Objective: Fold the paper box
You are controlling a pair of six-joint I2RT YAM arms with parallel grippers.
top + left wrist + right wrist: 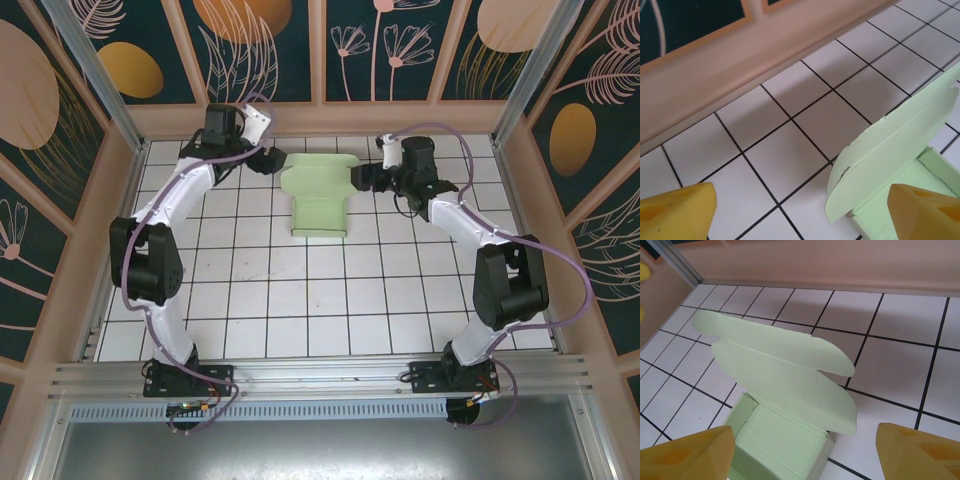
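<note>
The paper box [320, 212] is pale green and stands at the back middle of the tiled floor. Its base is formed into a shallow tray, and its lid [318, 170] with rounded side tabs stands open toward the back wall. My left gripper [272, 160] is open at the lid's left edge. In the left wrist view the lid flap [890, 142] rises just inside the right fingertip [925, 212]. My right gripper [360, 178] is open at the lid's right side. In the right wrist view its fingertips [685, 455] straddle the tray [785, 440], with the lid [780, 365] behind.
A beige back wall [740, 65] runs close behind the box and both grippers. Wooden side walls [95, 250] and metal posts enclose the white tiled floor [320, 300], which stretches toward the arm bases at the near rail.
</note>
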